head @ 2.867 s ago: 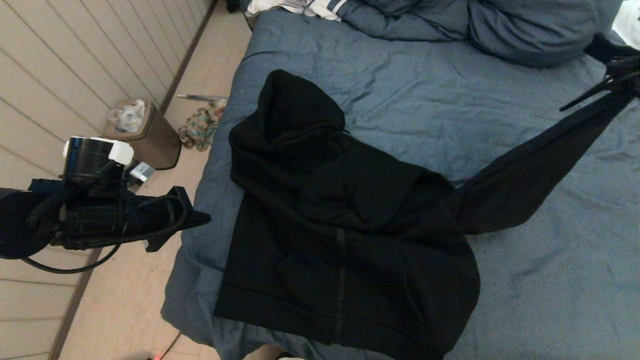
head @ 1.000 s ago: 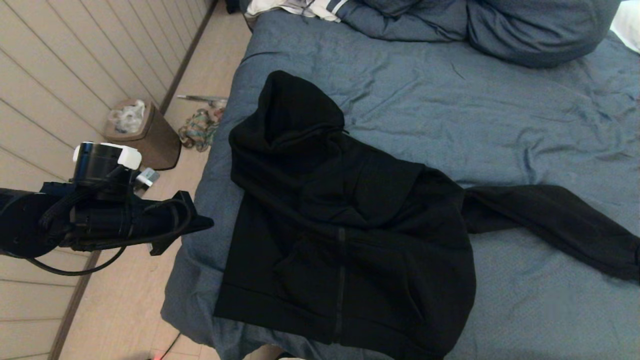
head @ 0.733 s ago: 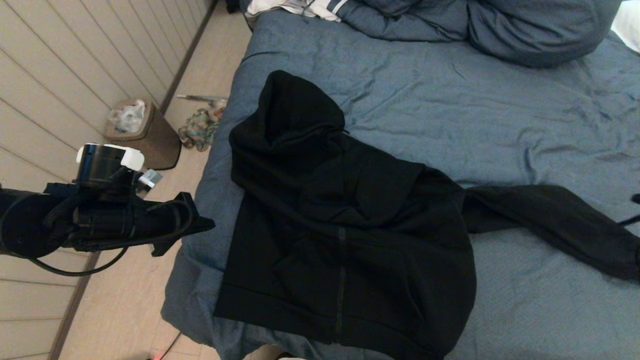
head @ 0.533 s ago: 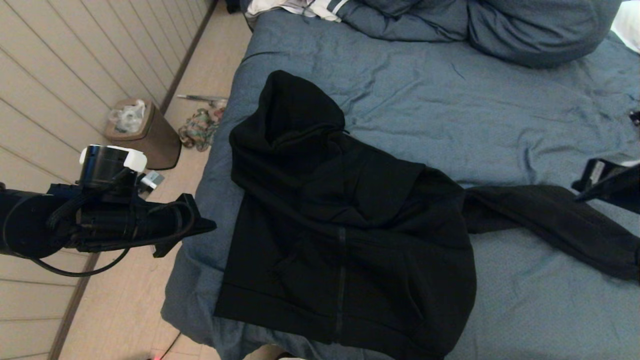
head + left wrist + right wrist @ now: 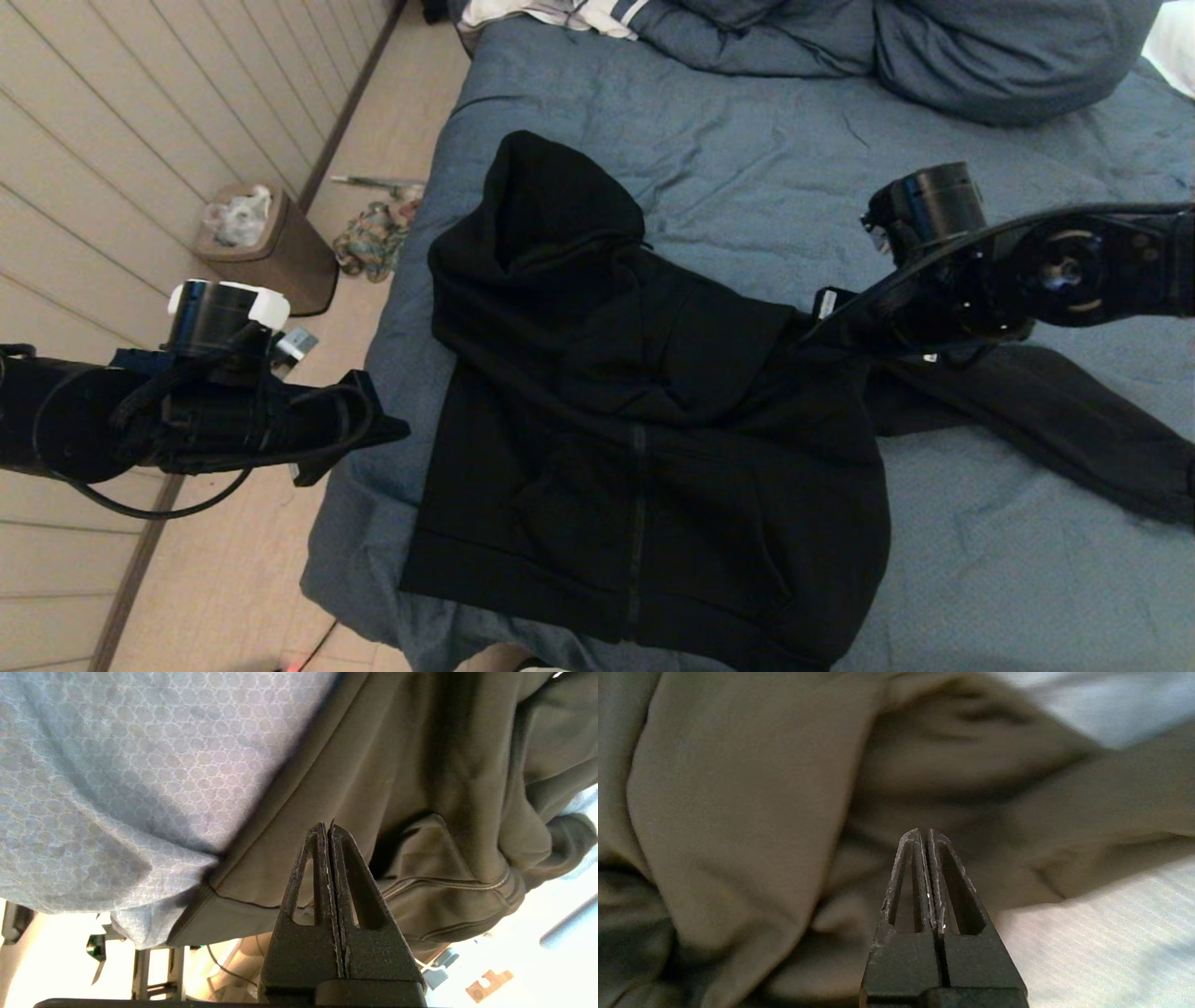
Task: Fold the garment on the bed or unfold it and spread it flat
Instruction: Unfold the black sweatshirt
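Head view, left to right: the left gripper (image 5: 397,431) hangs over the bed's (image 5: 980,579) left edge, just beside the garment's body, fingers (image 5: 327,858) pressed together on nothing. One garment (image 5: 644,439), a black zip hoodie, lies on the bed's left half, hood toward the pillows, body rumpled, one sleeve (image 5: 1055,420) trailing out to the right across the duvet. Only that one sleeve shows; the other is presumably folded under the body. The right gripper (image 5: 808,338) reaches in over the shoulder where that sleeve joins, its fingers (image 5: 929,868) also closed and empty, above the cloth rather than pinching it.

The fabric looks thick and soft, so it should be fairly heavy for cloth, limp, and likely to drag and bunch on the wrinkled duvet instead of sliding. Good holds would be the ribbed hem corners, the cuff and the shoulder seams, where doubled fabric gives a firm pinch. Two grippers, one garment, one bed.
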Motion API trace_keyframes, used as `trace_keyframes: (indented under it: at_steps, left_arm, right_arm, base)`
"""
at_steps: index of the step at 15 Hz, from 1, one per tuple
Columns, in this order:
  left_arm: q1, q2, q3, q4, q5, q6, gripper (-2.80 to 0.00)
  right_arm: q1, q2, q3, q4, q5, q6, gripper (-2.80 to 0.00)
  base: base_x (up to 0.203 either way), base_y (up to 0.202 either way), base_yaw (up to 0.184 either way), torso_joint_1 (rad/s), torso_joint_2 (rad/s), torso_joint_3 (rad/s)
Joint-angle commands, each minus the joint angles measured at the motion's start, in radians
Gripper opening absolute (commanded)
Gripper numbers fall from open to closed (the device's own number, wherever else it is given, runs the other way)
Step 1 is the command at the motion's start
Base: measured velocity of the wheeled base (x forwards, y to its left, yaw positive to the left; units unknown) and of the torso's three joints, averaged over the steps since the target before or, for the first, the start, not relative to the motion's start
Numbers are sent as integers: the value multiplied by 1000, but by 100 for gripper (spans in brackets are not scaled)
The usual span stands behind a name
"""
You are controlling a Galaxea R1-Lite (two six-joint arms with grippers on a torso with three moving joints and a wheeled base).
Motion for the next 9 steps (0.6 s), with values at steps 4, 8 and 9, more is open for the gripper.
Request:
trace_keyframes:
  at_steps: [4, 8, 9]
  left_arm:
    - [0, 16, -3, -1, -3, -4, -280]
    - [-3, 13, -3, -1, -5, -4, -280]
    - [-3, 10, -2, -1, -6, -4, -280]
  right_arm:
    - [18, 41, 46, -11, -7, -9, -280]
    - [12, -46, 232, -36, -9, -31, -280]
    - [9, -76, 297, -54, -9, -38, -280]
  base:
    - [0, 0, 0, 0, 0, 0]
    - [0, 0, 0, 0, 0, 0]
    - [0, 0, 0, 0, 0, 0]
